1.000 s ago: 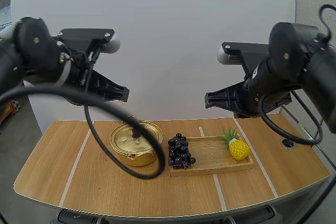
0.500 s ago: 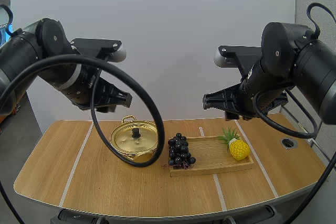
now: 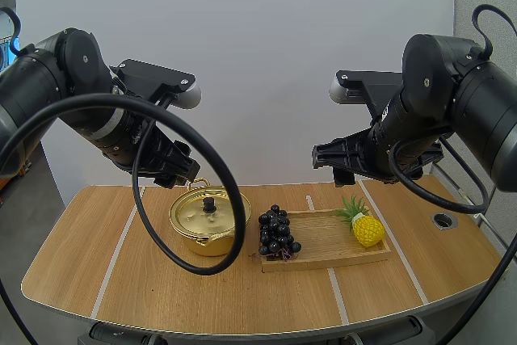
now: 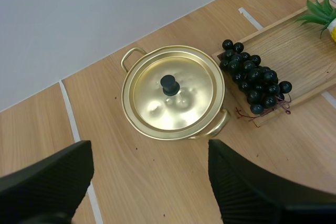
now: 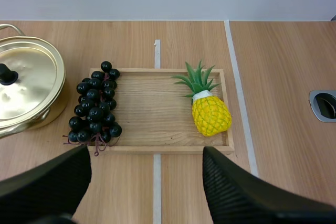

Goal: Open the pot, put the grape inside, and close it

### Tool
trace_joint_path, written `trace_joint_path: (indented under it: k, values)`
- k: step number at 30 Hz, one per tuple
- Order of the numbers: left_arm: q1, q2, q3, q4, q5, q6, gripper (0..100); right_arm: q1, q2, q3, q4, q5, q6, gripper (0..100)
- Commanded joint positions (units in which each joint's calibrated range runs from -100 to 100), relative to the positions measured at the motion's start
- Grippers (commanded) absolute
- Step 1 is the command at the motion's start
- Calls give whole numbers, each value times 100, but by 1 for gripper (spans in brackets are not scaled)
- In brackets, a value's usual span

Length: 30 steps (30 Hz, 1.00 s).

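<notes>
Counter: pot lidded; left pincer, right pincer wide, empty, aloft. Risk: off-centre descent misses small knob, shoves pot.

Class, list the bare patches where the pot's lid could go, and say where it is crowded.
Free: table left of the pot, the front strip before the tray, tray middle between grapes and pineapple. Crowded: the gap between grapes and pot.

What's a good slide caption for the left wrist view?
Open left gripper above the lidded gold pot, grapes on the end of the wooden tray beside it.
</notes>
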Motion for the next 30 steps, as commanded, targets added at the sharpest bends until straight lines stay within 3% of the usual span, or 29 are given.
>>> trace_joint_path:
  k: [1,22,30]
  values:
    - [17,15,-16,-106,-278,285,100,-16,-25,1,-35,0,-15,100]
    - [0,2397,-16,-370,-1346,998,100,-16,-25,1,-24,0,-15,100]
    - [-227,3331,-437,-414,-1495,1050,100,-16,-25,1,124,0,-15,100]
